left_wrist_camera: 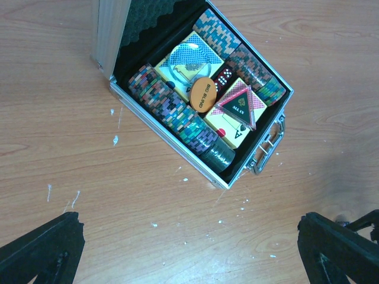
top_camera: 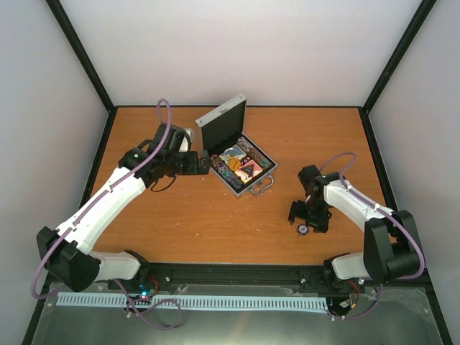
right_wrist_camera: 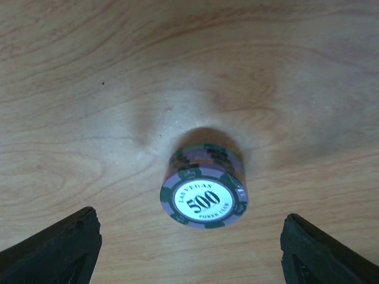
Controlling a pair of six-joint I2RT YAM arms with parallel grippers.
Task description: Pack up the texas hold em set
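- Top external view is showing the silver case (top_camera: 243,191) lying open on the table (top_camera: 180,215), its lid (top_camera: 223,122) standing up on the far side and its handle (top_camera: 262,187) facing the arms.
- Just left of the case, the left gripper (top_camera: 205,164) is hovering with its fingers spread wide, gripping nothing.
- Inside the case, chip rows (left_wrist_camera: 169,109), card boxes (left_wrist_camera: 189,62), an orange disc (left_wrist_camera: 202,94) and a dark triangular token (left_wrist_camera: 240,105) are lying packed.
- Well right of the case and nearer the arms, the right gripper (top_camera: 305,226) is hanging over a small stack of chips (right_wrist_camera: 204,189) on bare wood, its fingers spread on either side and touching neither edge.
- Such chips are probably dense, rigid and smooth-rimmed, so a loose stack is likely to shear or topple. Squeezing low across the full width, so that every chip is caught together, looks safest.
- Loaded like this, the case is likely fairly heavy but stiff. The lid's free edge seems the place for closing it, and the handle for lifting it.
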